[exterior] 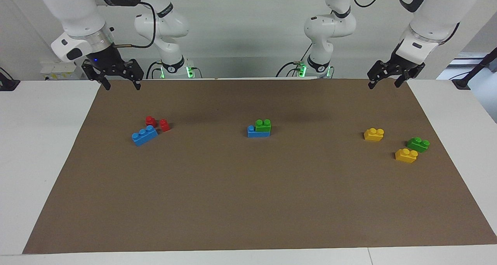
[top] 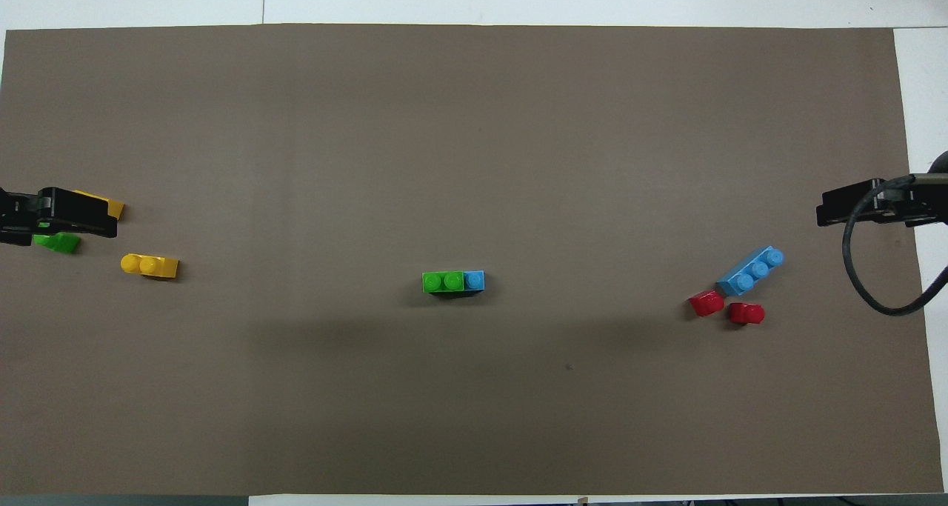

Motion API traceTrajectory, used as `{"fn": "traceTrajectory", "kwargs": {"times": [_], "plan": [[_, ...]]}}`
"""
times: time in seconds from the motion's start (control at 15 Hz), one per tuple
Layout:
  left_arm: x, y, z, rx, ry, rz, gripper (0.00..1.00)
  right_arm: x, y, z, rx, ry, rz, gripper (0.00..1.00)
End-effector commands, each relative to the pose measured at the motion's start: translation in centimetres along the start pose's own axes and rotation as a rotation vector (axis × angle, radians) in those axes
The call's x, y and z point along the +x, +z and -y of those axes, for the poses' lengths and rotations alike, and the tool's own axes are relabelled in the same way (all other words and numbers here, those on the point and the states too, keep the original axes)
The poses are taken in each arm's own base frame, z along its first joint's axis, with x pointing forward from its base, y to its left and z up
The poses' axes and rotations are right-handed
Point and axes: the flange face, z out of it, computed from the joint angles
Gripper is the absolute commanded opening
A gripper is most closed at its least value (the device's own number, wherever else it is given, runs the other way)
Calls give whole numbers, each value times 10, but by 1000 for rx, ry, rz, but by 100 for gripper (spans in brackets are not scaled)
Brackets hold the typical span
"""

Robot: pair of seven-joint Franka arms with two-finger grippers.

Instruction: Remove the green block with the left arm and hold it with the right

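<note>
Green block (exterior: pixel 263 126): sits on a blue block (exterior: pixel 254 132), mid-mat.
Left gripper (exterior: pixel 384 80): up over the mat's edge at its own end, fingers apart, holding nothing.
Right gripper (exterior: pixel 121 84): up over its own corner, fingers apart, holding nothing.

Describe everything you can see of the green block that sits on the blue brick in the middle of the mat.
The green block is a small, bright light-green toy brick that looks like glossy plastic, with two round studs on top. It stands upright and level, stacked on a longer blue brick near the middle of the brown mat. It covers the part of the blue brick toward the left arm's end of the table, leaving one blue stud bare at the other end. Only the blue brick touches it; no gripper is near.
</note>
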Motion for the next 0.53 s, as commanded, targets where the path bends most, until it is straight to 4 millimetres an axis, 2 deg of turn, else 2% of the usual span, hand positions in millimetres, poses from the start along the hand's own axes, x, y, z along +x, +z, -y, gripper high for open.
{"fn": "traceTrajectory", "kwargs": {"times": [0.0,0.07,0.13,0.27,0.47], "plan": [[2,-3,1,-21,11,1,100,5,10,9,-1,155,-31,99],[2,-3,0,-23,8,-1,100,5,12,17,-1,197,-35,98],[3,-3,-1,-23,10,-5,100,5,15,35,2,234,-36,97],[4,-3,0,-23,5,-11,100,3,24,53,9,381,-28,97],[3,-2,4,-23,-4,-12,100,-4,47,86,55,591,28,97]]}}
